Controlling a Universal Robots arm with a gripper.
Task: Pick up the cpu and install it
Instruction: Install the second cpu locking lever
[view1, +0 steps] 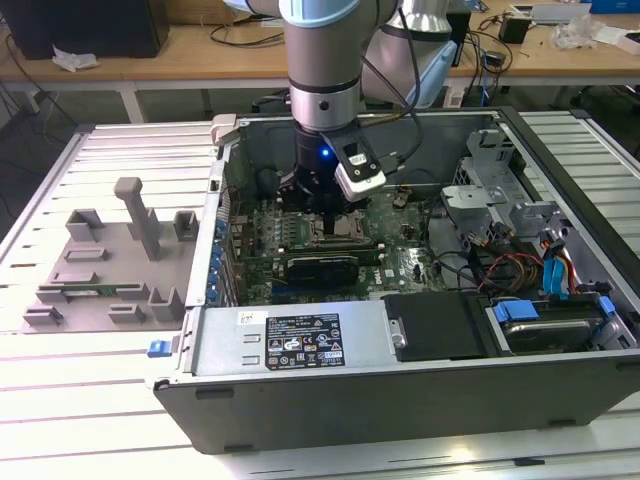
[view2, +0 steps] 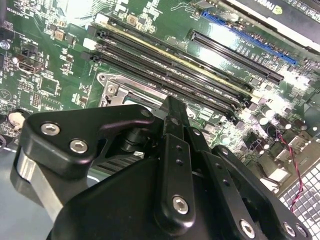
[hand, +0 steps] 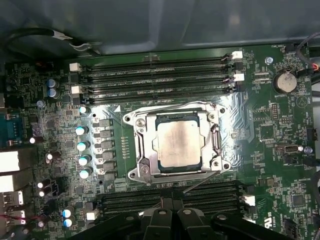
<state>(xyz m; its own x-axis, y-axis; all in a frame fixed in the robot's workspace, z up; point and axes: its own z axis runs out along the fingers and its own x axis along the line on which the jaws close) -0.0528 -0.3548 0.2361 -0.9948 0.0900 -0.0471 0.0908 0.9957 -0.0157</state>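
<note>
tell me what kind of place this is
Most likely a robotics lab or test bench for computer assembly. An open computer case lies on a slatted metal table, the gripper reaches down over its motherboard, and a wooden desk strewn with cables stands behind.

The cpu (hand: 178, 144) apparently sits in the socket (hand: 134, 145) between memory slots (hand: 155, 77)
</note>
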